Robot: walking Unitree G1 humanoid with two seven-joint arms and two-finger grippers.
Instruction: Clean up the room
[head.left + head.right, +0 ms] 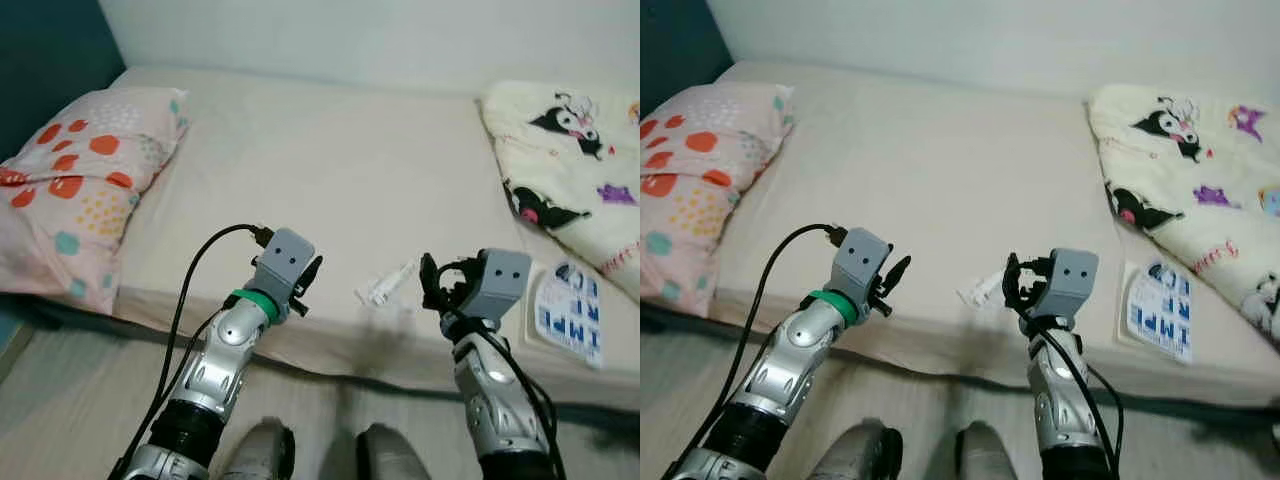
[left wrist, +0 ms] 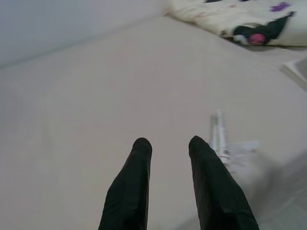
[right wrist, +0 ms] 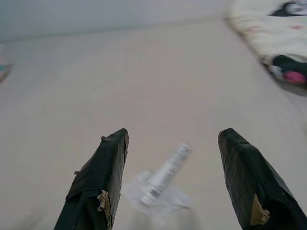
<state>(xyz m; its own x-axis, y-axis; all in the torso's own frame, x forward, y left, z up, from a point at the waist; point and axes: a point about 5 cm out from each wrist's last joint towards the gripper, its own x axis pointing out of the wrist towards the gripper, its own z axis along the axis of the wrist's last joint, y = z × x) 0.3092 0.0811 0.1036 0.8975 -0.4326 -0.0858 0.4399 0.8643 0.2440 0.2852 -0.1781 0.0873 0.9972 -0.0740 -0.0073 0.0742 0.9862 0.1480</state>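
litter is what both arms seem aimed at: a small crumpled clear wrapper [image 1: 386, 287] lies on the bed [image 1: 330, 170] near its front edge, between the two grippers, and it looks like the obvious thing to clear away. the right gripper [image 3: 172, 184] is held off to the right of it with its fingers spread wide, the wrapper lying on the bed well beyond them, which reads as lining up for a pinch. the left gripper [image 2: 169, 148] hovers beside it, fingers a little apart and holding nothing, likely kept back as a spare. a book rests further right by the cartoon blanket [image 1: 575, 160], and a spotted pillow [image 1: 75, 190] sits at the left end.
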